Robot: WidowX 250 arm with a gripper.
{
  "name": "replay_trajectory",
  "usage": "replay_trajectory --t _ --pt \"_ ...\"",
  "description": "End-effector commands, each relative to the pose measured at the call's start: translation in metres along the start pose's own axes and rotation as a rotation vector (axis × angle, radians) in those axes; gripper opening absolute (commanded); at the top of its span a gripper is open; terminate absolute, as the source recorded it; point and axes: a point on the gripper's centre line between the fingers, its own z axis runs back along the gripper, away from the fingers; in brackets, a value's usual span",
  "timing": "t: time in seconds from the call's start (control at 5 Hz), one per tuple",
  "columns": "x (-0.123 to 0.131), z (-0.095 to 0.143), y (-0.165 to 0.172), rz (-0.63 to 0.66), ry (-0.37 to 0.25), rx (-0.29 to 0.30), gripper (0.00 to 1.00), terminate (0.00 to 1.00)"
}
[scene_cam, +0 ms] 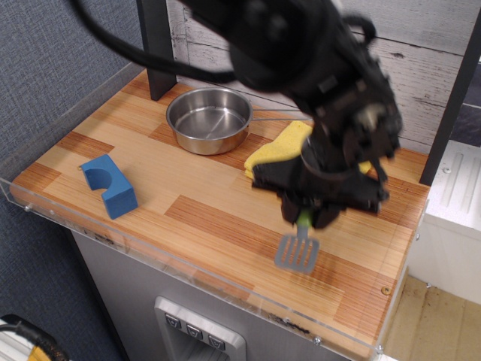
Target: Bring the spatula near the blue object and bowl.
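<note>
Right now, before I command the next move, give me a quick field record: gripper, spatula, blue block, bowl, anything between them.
gripper: shut on the spatula handle, image blurred
spatula: hanging blade-down from the gripper, near the table's front right edge
blue object: front left of the table, notch facing sideways
bowl: rear centre, looks empty
yellow cloth: beside the bowl, partly behind the arm
task: spatula not yet near the bowl or blue object

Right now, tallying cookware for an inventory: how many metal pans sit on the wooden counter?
1. The round stainless-steel pan sits at the counter's back left, beside the yellow folded cloth. The arm could hide something small behind it.
</note>
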Motion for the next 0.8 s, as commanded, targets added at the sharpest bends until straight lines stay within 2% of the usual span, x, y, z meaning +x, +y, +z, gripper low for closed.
replay_trajectory --t 0.0,0.2,0.6 --pt "0.039 0.067 0.013 0.03 -0.161 -0.07 0.0 0.0" --pt "0.054 0.077 0.028 0.067 -0.192 -0.046 0.0 0.0" --pt "0.08 0.069 0.059 0.109 -0.211 0.016 0.0 0.0"
